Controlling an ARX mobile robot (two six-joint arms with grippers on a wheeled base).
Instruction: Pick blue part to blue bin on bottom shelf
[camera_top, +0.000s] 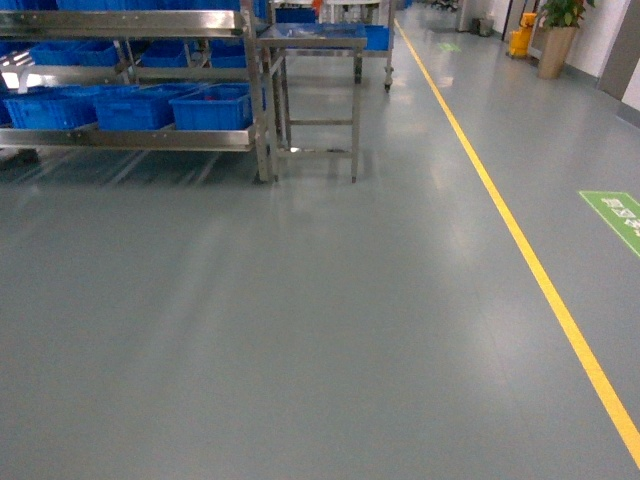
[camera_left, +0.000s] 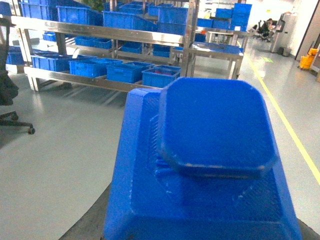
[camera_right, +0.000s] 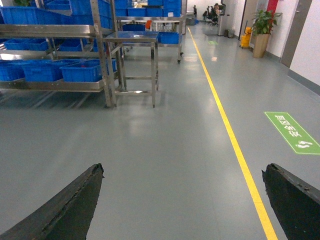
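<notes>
Blue part (camera_left: 210, 150): fills the left wrist view, pinched in the left claw, whose dark fingers (camera_left: 87, 222) show only at its lower edges; held above the floor, well apart from the rack. Right claw (camera_right: 182, 205): spread wide, nothing between its dark fingers (camera_right: 65, 207). Bottom shelf (camera_top: 130, 138): lowest steel tier, far left, carrying a row of blue bins (camera_top: 212, 108). Small steel worktop (camera_top: 312, 40): just beside the rack's end upright. Grey floor (camera_top: 300, 320): broad open stretch between robot and rack. Yellow line (camera_top: 520, 240): runs along the right edge.
</notes>
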